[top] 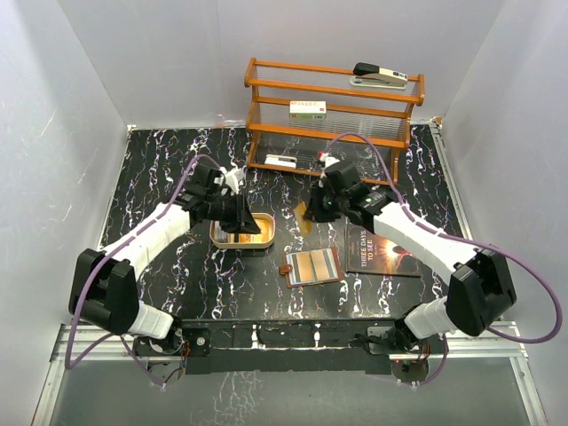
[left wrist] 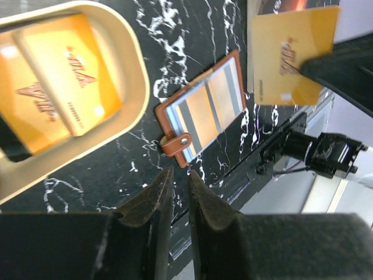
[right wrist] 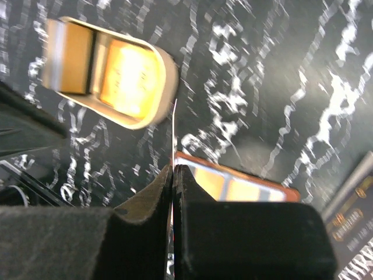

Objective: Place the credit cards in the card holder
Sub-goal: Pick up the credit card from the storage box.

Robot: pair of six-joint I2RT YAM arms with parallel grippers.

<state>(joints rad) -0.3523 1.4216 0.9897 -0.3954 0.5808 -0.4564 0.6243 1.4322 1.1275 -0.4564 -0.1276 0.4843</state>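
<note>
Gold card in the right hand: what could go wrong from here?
1. The right hand pinches the gold card by one end only, so the card may pivot or slip when it is pushed against a pocket.
2. The card holder lies open and loose. The left hand hovers by the tray, not on the holder, so the holder may slide away.

"VIP" on tray card and held card; "THREE DAYS TO SEE" on booklet.

Card edge-on in right hand
</note>
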